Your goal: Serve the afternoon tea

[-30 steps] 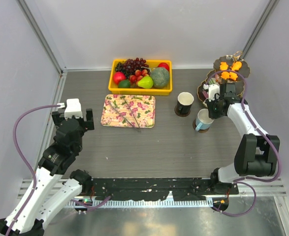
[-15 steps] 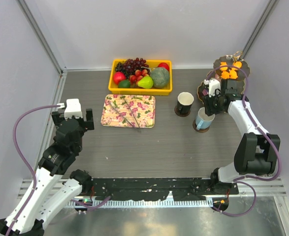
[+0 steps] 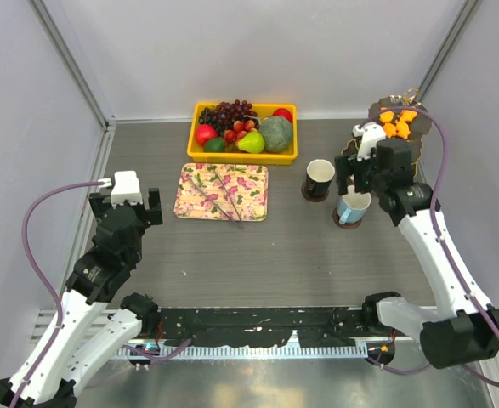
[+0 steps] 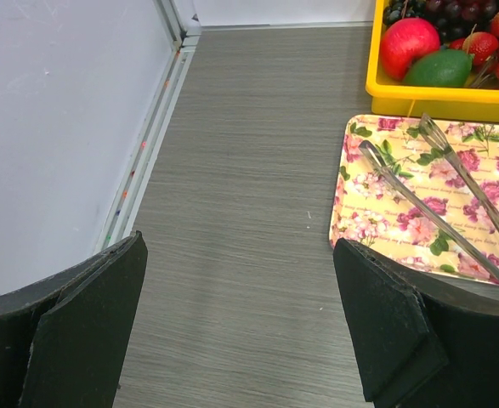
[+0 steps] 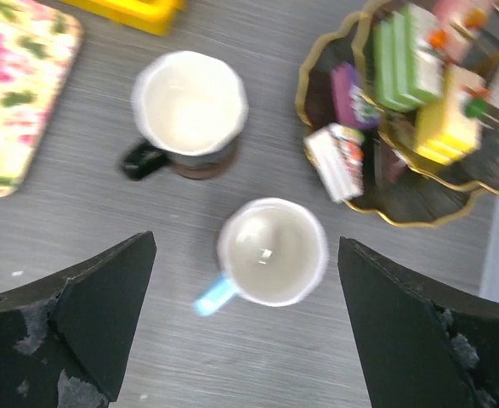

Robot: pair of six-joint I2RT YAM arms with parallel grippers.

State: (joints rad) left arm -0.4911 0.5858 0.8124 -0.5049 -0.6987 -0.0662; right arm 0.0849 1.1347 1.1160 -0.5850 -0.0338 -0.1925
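- The right gripper [image 5: 247,285] stood with its jaws spread wide and nothing between them. It hung above the light-blue cup [image 5: 272,252], clear of it.
- That light-blue cup sat upright on the grey table [image 3: 258,255], looked empty inside, and its blue handle [image 5: 212,297] pointed toward the lower left of the wrist view.
- Just beyond it stood the black cup [image 5: 189,104], also upright with a pale inside. The two cups were near each other but apart.
- Beside both cups, toward the table's right edge, was the dark gold-rimmed stand [image 5: 385,218]. Its lower tiers carried the cake pieces [image 5: 411,55], green, yellow, purple and white ones, though the wrist view blurred them.
- From overhead, the orange pastries [image 3: 398,126] lay on the stand's top tier, and the right arm covered much of the tiers beneath.
- The left gripper [image 4: 240,293] was likewise fully parted and held nothing. It hovered over bare table on the left side, well apart from the cups and the stand.
- Ahead of it to the right lay the floral tray [image 4: 360,229], with a pair of metal tongs [image 4: 419,204] resting on it.
- Behind the tray sat a yellow crate [image 4: 436,98] filled with fruit.
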